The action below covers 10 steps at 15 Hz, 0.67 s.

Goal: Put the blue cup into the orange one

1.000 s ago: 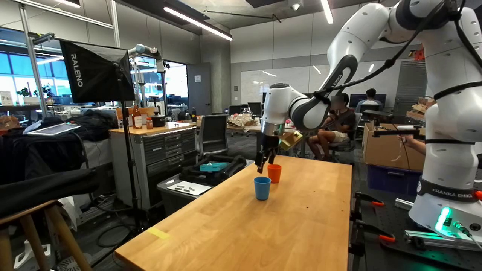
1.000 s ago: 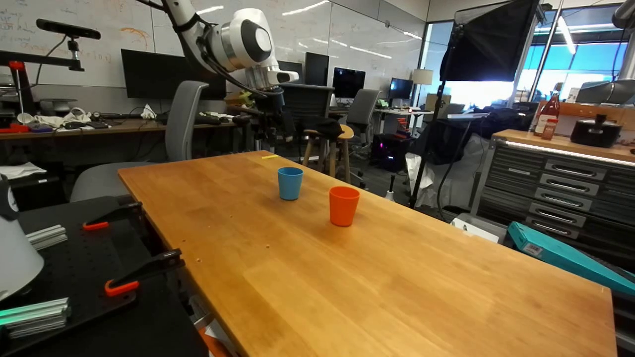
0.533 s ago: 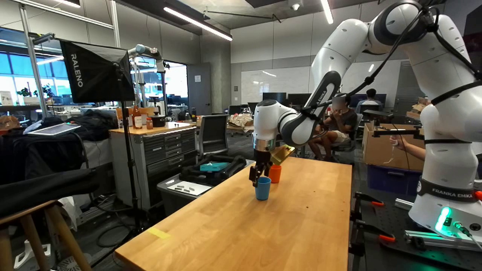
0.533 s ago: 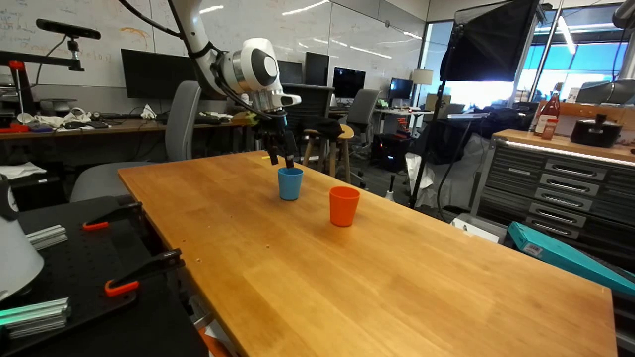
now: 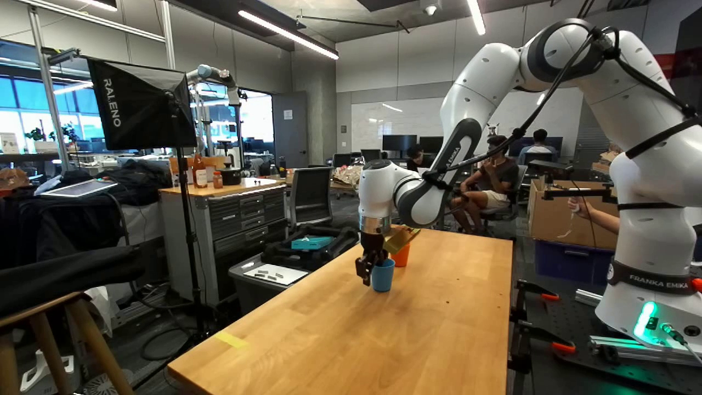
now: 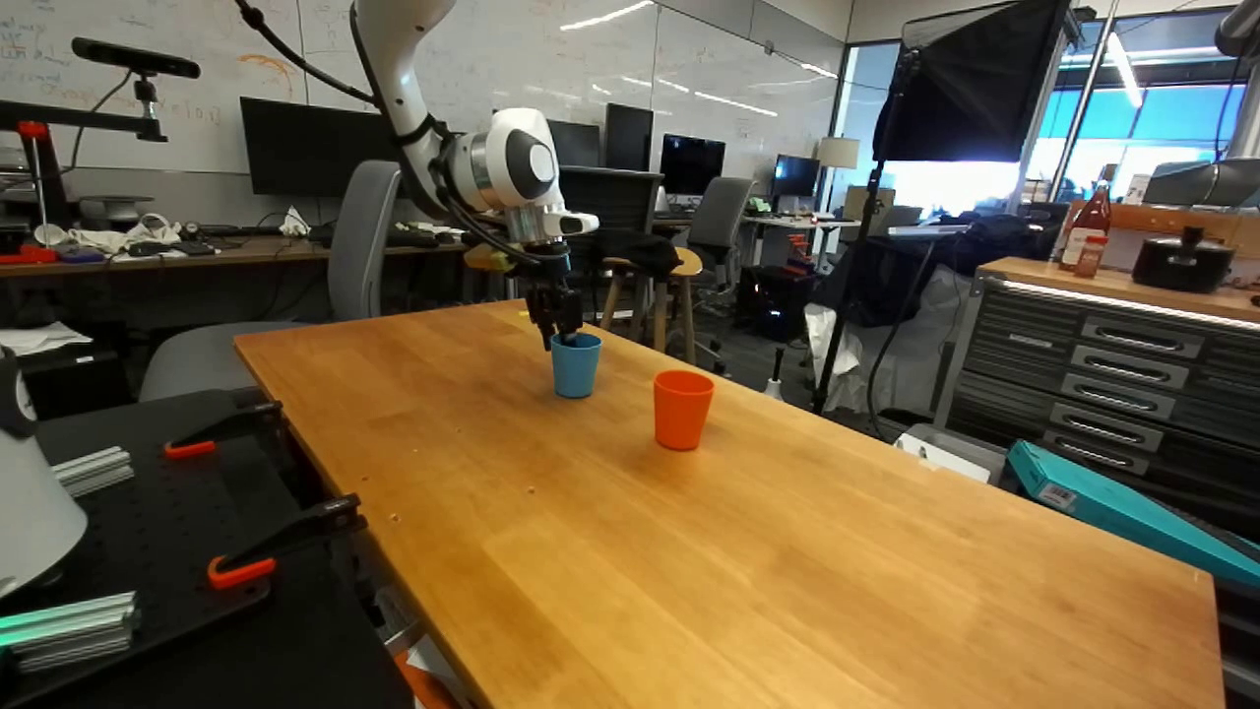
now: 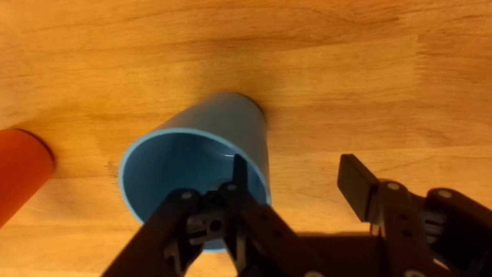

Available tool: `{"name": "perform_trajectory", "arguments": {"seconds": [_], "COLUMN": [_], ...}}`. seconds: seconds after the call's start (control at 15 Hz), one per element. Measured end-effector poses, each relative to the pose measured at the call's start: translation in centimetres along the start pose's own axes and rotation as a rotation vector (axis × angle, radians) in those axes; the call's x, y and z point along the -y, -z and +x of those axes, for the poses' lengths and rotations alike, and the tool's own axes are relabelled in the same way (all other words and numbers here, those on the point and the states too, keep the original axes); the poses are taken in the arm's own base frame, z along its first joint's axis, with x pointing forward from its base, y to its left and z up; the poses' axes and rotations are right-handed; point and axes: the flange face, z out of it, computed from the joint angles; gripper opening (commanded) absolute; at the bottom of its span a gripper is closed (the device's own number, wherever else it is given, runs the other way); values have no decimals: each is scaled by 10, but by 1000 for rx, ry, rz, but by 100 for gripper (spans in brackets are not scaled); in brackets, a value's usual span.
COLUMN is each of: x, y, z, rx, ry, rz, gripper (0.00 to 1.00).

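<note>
One finger [image 7: 240, 171] inside the tapered blue plastic cup [image 6: 575, 370], black claw [image 7: 298, 179] agape, grasping looks due: pinch, lift, head right in both exterior views to the orange-red plastic cup [image 6: 681, 412].

The wrist view's edge crops the orange cup [image 7: 21, 167] — the hand [image 7: 295, 175] partly hides the blue cup [image 7: 192, 157].

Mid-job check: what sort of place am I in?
Most likely a robotics lab: a whiteboard with writing on it, a black softbox light and, in the background, what looks like a second robot arm.
</note>
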Motion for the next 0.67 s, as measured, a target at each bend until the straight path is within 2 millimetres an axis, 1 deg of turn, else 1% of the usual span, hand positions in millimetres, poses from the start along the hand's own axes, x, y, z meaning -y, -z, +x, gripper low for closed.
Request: {"name": "perform_trajectory", "arguments": {"seconds": [0.07, 0.27, 0.4, 0.67], "x": [1, 4, 5, 6], "y": [-1, -2, -2, -3], "z": [1, 5, 6, 9], "rx": [0, 1, 0, -5], "ry": [-4, -18, -22, -21], "rz": [2, 8, 8, 2], "gripper": [27, 2, 0, 1]}}
